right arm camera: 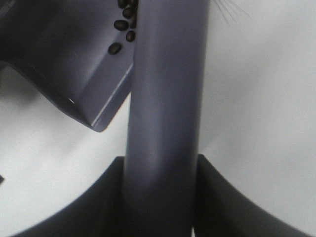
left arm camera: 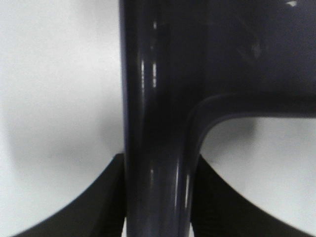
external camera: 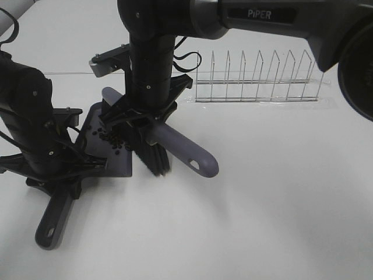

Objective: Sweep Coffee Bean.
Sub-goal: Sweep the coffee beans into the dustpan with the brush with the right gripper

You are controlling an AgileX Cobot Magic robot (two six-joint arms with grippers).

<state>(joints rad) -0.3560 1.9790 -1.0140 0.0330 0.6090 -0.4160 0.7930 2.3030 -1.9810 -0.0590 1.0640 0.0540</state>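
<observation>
Now, on the white tabletop [external camera: 280, 221], the grey dustpan [external camera: 93, 123] is held by its handle, with the left claw [left arm camera: 158, 197] clamped tight around it. The brush [external camera: 189, 156] is gripped mid-handle by the right claw [right arm camera: 160, 197], likewise pinched shut on it, and the bristles are set down at the pan's lip. The coffee bean [external camera: 111, 138] cluster is seen lying on the pan's blade, so the sweep is judged nearly done. One short inward stroke is called for, then a lift. "PIPER" can be read on the right arm [external camera: 259, 14].
</observation>
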